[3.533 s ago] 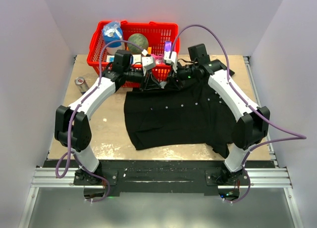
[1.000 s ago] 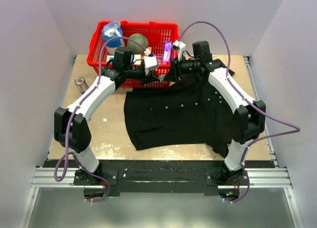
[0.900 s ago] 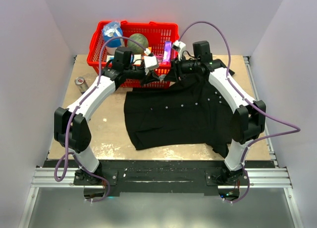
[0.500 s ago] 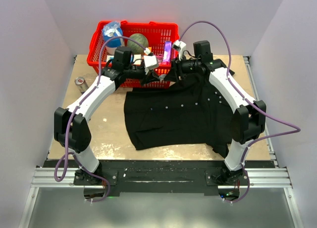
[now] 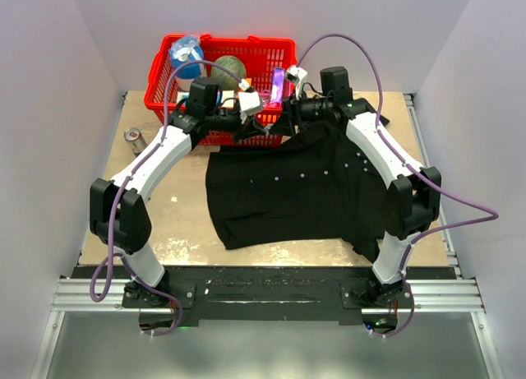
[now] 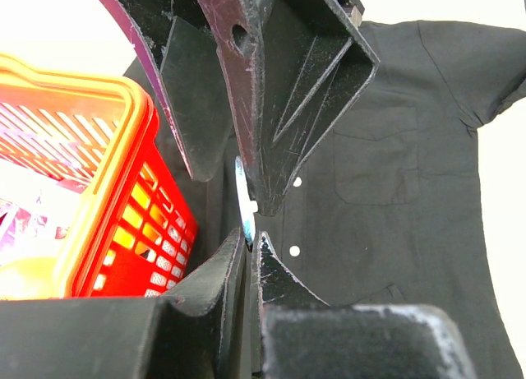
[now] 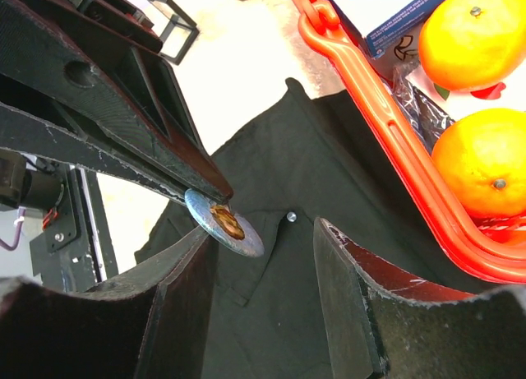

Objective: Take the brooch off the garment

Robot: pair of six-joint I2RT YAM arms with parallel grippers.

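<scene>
The garment (image 5: 296, 190), a black button-up shirt, lies spread on the table. My left gripper (image 5: 263, 124) is shut on the brooch (image 7: 223, 223), a silvery disc with a brownish centre, pinched at its rim. In the left wrist view the brooch (image 6: 244, 200) shows edge-on just past the left gripper (image 6: 249, 235). My right gripper (image 7: 263, 231) is open, one jaw on each side of the disc and neither touching it. The shirt (image 7: 288, 305) lies on the table below. I cannot tell whether the brooch still touches the cloth.
A red basket (image 5: 168, 75) stands at the back, close to both grippers, holding oranges (image 7: 472, 34), a blue and white box (image 7: 378, 9) and a green ball (image 5: 230, 69). A small can (image 5: 136, 139) lies at the table's left. A black square frame (image 7: 168, 21) is part of my left gripper.
Both grippers have stayed at about the same height, close to the basket. Over the last second the right jaws have spread wider; the left stays shut on the brooch.
</scene>
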